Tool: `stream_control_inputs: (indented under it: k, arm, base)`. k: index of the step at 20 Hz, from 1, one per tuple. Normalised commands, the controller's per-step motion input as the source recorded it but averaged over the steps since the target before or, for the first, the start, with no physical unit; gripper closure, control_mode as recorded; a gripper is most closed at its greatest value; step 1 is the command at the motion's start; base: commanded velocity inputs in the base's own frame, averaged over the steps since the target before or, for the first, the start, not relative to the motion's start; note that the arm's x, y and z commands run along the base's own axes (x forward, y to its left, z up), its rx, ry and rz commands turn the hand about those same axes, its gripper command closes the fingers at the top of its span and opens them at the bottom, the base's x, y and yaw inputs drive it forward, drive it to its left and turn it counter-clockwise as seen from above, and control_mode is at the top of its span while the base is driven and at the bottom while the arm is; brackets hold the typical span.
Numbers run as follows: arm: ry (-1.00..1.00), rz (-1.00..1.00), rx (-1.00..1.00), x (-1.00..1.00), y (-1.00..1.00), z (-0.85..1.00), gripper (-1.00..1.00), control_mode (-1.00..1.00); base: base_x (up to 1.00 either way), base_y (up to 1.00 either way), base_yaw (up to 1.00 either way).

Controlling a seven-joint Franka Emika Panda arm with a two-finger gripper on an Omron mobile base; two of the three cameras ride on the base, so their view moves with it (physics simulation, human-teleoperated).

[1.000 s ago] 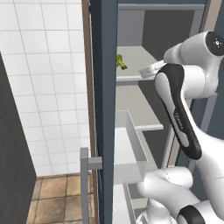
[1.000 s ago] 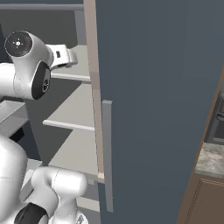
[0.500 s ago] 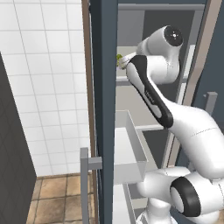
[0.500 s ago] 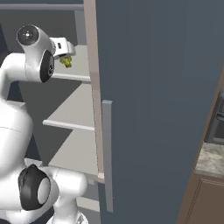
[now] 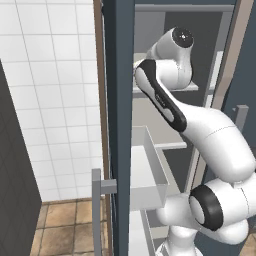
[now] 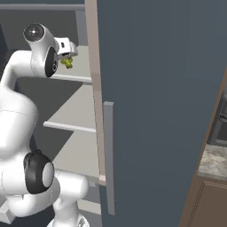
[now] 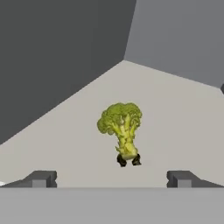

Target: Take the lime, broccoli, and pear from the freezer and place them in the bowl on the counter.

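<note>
The broccoli (image 7: 120,129), a lumpy yellow-green clump, stands on a pale grey shelf (image 7: 175,113) inside the freezer (image 6: 164,88). In the hand view it sits a short way ahead of my gripper (image 7: 111,179), centred between the two fingertips (image 7: 41,178), which stand wide apart with nothing between them. In the right base view the gripper (image 6: 66,54) hovers just above the broccoli (image 6: 67,62) on the upper shelf. My arm (image 5: 165,100) reaches up into that shelf in the left base view. The lime, pear and bowl are out of view.
A closed door (image 6: 168,133) with its grey bar handle (image 6: 108,155) fills the right side. White bins jut out from the inside of the open freezer door. A bit of counter (image 6: 213,162) shows at far right. White tiled wall (image 5: 50,100) lies left.
The arm has swung up and leftward into the upper shelf, bringing the hand close over the broccoli. The fingers have stayed wide apart.
</note>
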Motion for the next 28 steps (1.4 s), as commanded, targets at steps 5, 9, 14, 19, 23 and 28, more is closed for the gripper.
stream_control_inputs:
  k: [5,9,14,19,23,28]
  arm:
    - [0.09,0.00,0.00,0.59,0.00,-0.29,-1.00,-1.00]
    - [0.06,0.00,0.00,0.56,0.06,-0.02,-1.00,-1.00]
    - [0.05,0.00,0.00,0.55,0.17,0.00,-1.00,-1.00]
    - [0.04,0.00,0.00,0.36,0.11,-0.18,-1.00,-1.00]
    - [0.00,0.02,0.00,0.02,0.00,-0.38,-1.00,-1.00]
    - [-0.04,0.02,0.00,-0.15,0.00,-0.24,-1.00,-1.00]
  base:
    - [0.00,0.00,0.00]
    - [0.00,0.00,0.00]
    - [0.00,0.00,0.00]
    - [0.00,0.00,0.00]
    - [0.00,0.00,0.00]
    - [0.00,0.00,0.00]
